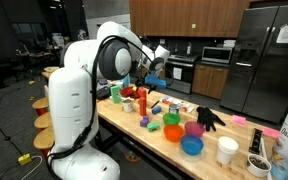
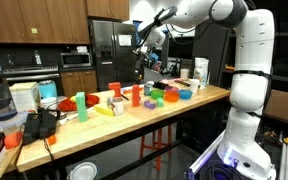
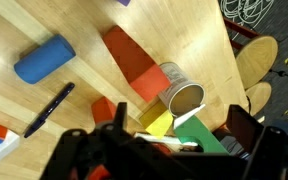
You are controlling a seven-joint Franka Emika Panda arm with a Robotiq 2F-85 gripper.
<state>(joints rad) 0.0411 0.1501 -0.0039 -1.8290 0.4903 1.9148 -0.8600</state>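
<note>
My gripper (image 3: 182,122) is open and empty, held well above the wooden table (image 3: 84,30). In the wrist view, a metal tin can (image 3: 180,92) lies right below it. A red block (image 3: 134,62), a yellow block (image 3: 154,122) and a green block (image 3: 206,138) lie around the can. A blue cylinder (image 3: 44,58) and a black marker (image 3: 49,108) lie further off. In both exterior views the gripper (image 1: 156,70) (image 2: 144,58) hangs over the far end of the table's clutter.
The table (image 1: 134,128) carries a red cup (image 1: 142,98), a blue bowl (image 1: 191,146), a pink cup (image 1: 194,128), a black glove (image 1: 209,118) and a white cup (image 1: 227,150). Round wooden stools (image 3: 259,60) stand beside the table edge. Kitchen appliances stand behind.
</note>
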